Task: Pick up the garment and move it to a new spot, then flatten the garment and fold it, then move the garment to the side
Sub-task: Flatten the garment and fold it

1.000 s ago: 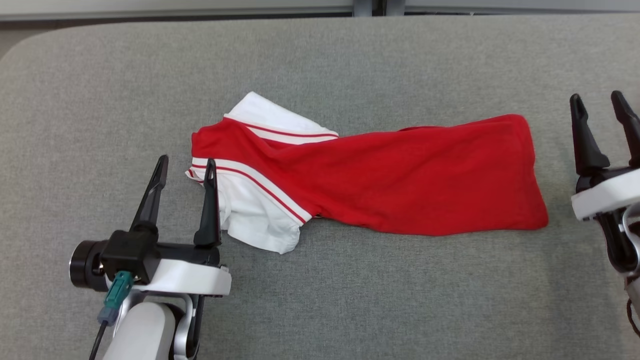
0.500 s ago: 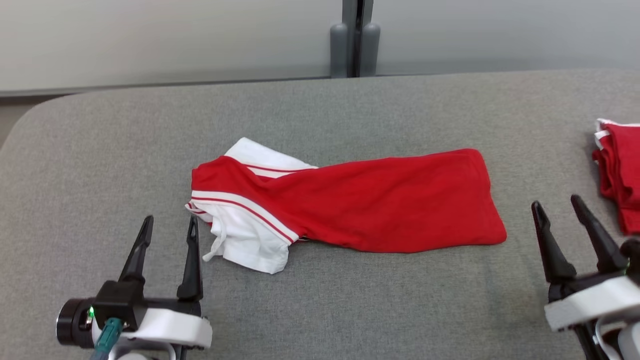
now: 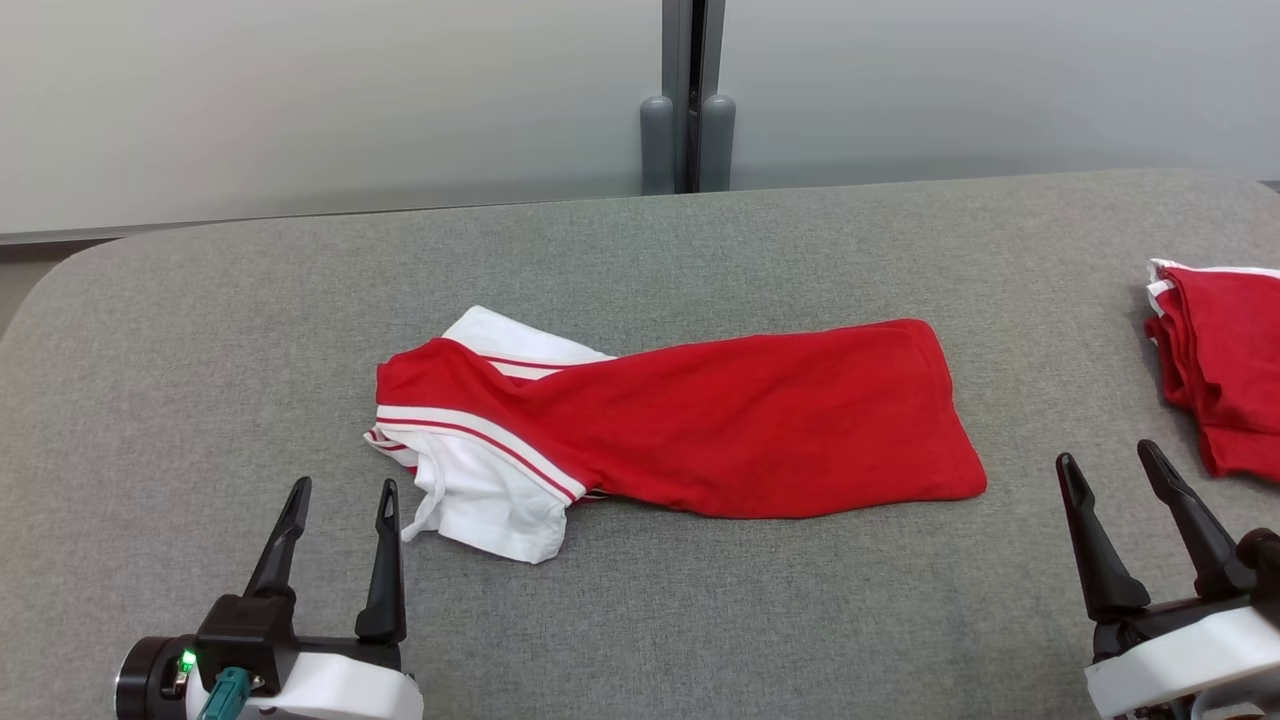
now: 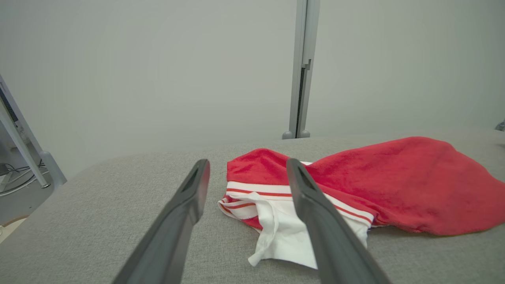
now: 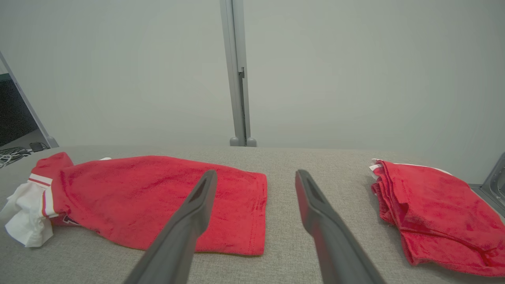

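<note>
Grey woven cloth covers the wide surface [image 3: 640,250], with a pale wall and a grey upright post [image 3: 687,100] behind it. Out in the middle lies the red fabric garment with white, red-striped sleeves [image 3: 740,430], stretched lengthwise, sleeves bunched toward the robot's left, plain hem toward its right.

Down at the lower left of the head view, the left hand [image 3: 344,485] hovers just short of the white sleeve, its two dark fingers spread apart with nothing between them. Lower right, the right hand [image 3: 1106,453] sits off beyond the hem, fingers likewise parted, gripping nothing. And at the far right edge, a folded stack of red cloth [image 3: 1220,380].

Now the left wrist view: up close on the crumpled white sleeve and its stripes, plus a slanted metal leg [image 4: 23,146] and loose cables [image 4: 19,181] off the surface's end. The right wrist view gives the other end: the stitched hem lying flat, a strip of bare grey, then that stack showing its layered folds and a white edge at the back.
</note>
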### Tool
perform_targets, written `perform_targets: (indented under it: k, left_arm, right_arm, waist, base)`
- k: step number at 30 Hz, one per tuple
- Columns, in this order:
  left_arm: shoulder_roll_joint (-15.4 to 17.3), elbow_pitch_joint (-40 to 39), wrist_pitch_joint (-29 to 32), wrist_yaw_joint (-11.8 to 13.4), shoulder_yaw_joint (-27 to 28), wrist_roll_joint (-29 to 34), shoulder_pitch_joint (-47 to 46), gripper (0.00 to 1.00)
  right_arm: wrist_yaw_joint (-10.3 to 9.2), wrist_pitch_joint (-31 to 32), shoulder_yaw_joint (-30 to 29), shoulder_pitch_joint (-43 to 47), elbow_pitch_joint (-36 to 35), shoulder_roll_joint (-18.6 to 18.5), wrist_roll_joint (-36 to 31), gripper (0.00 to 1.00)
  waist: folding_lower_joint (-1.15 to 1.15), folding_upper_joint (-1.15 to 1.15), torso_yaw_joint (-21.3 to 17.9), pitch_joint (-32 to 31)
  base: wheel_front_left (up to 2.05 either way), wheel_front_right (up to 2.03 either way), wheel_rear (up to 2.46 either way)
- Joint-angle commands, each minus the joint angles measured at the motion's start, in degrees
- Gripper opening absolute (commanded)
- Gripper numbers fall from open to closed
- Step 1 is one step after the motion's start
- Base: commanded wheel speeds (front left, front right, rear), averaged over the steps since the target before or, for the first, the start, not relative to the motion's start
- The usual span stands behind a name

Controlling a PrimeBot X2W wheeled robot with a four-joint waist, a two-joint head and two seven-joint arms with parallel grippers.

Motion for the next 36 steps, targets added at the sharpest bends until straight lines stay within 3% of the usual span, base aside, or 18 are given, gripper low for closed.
perform_targets:
  k: [1,11,17,24,33,34,35,36]
  left_arm:
    - [0.37,-0.22,0.06,0.13,-0.02,-0.11,0.06,1.00]
    - [0.67,-0.20,0.11,0.43,-0.42,-0.27,-0.76,1.00]
    - [0.41,-0.50,0.16,0.38,-1.02,-0.16,-2.36,1.00]
    - [-1.19,-0.19,-0.31,0.04,-2.53,0.54,-6.62,1.00]
    - [-2.68,1.86,-0.90,-0.56,-3.08,0.85,-10.31,1.00]
    - [-2.74,2.03,-0.94,-0.64,-3.05,0.88,-10.51,1.00]
    - [-2.80,2.13,-0.97,-0.65,-2.97,0.93,-10.69,1.00]
    - [-2.83,2.20,-1.01,-0.63,-2.85,0.97,-10.81,1.00]
  right_arm:
    - [0.00,0.44,-0.21,0.72,-0.69,0.11,-0.36,1.00]
    - [0.00,1.22,-0.57,0.79,-1.61,0.71,-0.45,1.00]
    - [0.00,1.54,-0.47,-0.92,1.40,0.03,1.02,1.00]
    - [0.00,1.22,1.10,-6.07,12.10,-1.79,3.72,1.00]
    - [0.00,-0.78,9.13,-14.62,26.34,-3.31,9.09,1.00]
    - [0.00,-0.93,10.35,-15.05,27.16,-3.48,9.96,0.84]
    - [0.00,-1.28,11.41,-15.29,27.76,-3.64,10.77,0.84]
    - [0.00,-1.78,12.35,-15.51,28.09,-4.01,11.30,0.02]
  waist:
    - [0.00,0.00,0.05,0.06]
    - [0.00,0.00,0.24,0.24]
    - [0.00,0.00,1.26,1.90]
    - [0.00,0.00,3.65,7.04]
    - [0.00,0.00,4.71,10.55]
    - [0.00,0.00,4.72,10.60]
    - [0.00,0.00,4.69,10.65]
    - [0.00,0.00,4.62,10.68]
  base:
    - [0.00,0.00,0.00]
    - [0.00,0.00,0.00]
    - [0.00,0.00,0.00]
    - [0.00,0.00,0.00]
    - [0.00,0.00,0.00]
    - [0.00,0.00,0.00]
    - [0.00,0.00,0.00]
    - [0.00,0.00,0.00]
